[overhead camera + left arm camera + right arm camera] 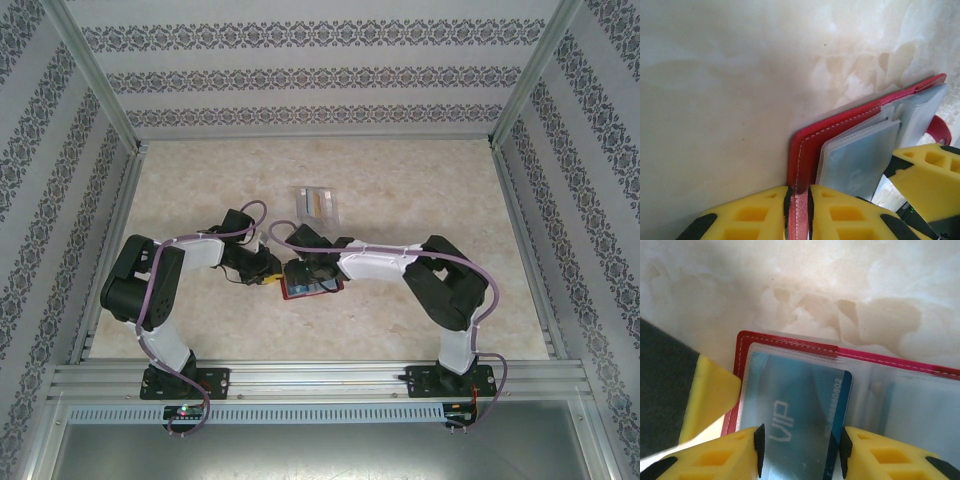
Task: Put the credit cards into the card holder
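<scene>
Red card holder [790, 343] lies open — card [800, 400] blue.

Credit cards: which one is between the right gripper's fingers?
The blue plastic VIP card, at the open red wallet; the yellowish cards lie apart on the table.

- One red wallet [312, 288].
- One blue card [799, 405].
- One clear case [317, 203]; the cards inside are too small to count.
- Two hands: left hand [797, 212], right hand [800, 460].
- One worktop [200, 180].
</scene>
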`<action>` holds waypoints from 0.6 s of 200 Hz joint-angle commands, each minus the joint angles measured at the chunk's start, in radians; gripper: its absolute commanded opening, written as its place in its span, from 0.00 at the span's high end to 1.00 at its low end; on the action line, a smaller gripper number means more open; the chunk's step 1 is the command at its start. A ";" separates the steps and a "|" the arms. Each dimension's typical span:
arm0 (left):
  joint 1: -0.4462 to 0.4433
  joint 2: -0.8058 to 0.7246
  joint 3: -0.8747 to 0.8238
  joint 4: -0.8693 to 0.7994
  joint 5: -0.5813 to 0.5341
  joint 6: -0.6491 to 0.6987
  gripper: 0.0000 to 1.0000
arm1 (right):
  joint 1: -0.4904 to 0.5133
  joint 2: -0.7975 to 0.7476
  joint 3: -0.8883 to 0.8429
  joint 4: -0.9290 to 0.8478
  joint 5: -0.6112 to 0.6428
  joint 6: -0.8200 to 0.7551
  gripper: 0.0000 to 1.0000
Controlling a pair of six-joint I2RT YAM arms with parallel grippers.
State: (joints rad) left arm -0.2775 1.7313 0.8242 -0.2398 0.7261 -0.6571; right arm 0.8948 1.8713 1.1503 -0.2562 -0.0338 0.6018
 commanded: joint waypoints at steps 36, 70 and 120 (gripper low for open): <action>-0.003 -0.066 0.048 -0.061 -0.069 0.048 0.66 | -0.024 -0.238 -0.119 -0.117 0.133 -0.036 0.52; -0.004 -0.107 0.035 -0.064 -0.091 0.039 0.60 | -0.081 -0.247 -0.153 -0.169 0.174 0.005 0.50; -0.004 -0.130 -0.038 -0.082 -0.131 0.056 0.54 | -0.080 -0.179 -0.137 -0.186 0.181 0.065 0.48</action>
State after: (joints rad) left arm -0.2810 1.6260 0.8284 -0.2810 0.6273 -0.6312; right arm 0.8078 1.6630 1.0107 -0.4156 0.1146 0.6258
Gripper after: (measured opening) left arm 0.454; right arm 0.518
